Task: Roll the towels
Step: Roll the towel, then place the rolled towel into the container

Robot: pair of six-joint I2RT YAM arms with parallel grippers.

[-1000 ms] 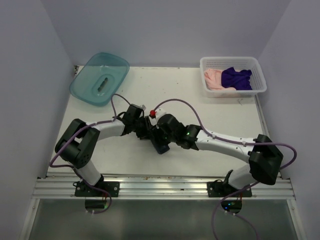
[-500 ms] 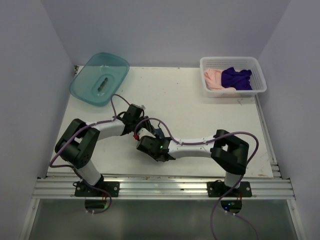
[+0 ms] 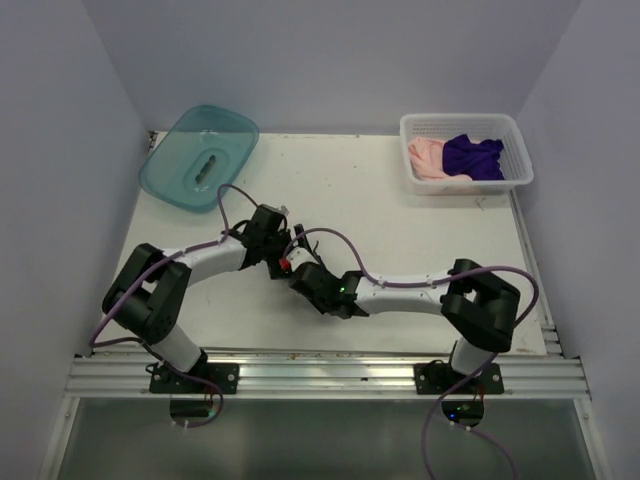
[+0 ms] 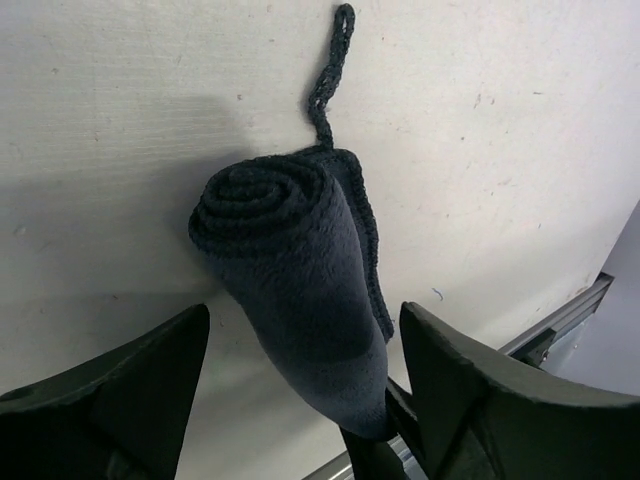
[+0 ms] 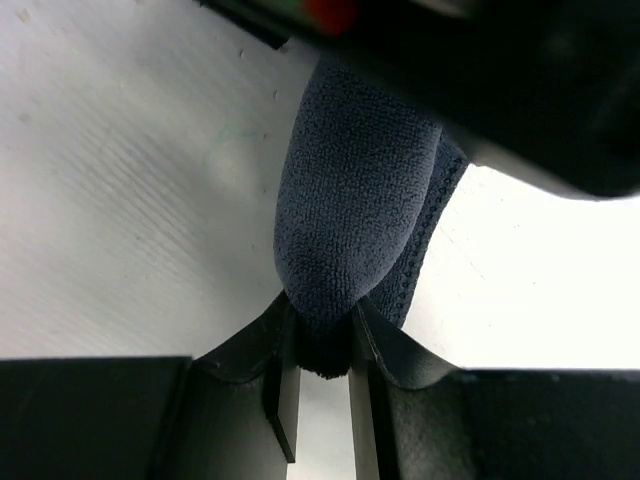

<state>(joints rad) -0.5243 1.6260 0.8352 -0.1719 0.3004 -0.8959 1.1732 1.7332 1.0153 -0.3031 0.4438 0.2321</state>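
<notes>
Dark slate-blue cloth towel (image 4: 290, 290) is rolled, pinched in my right claw (image 5: 322, 350), left claw (image 4: 300, 335) spread; crumpled purple towel (image 3: 472, 157) and pink towel (image 3: 428, 158) not yet.

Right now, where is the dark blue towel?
The towel lies rolled near the middle of the table. In the left wrist view it sits between the fingers of the open left gripper, its end pinched by the right gripper.
</notes>
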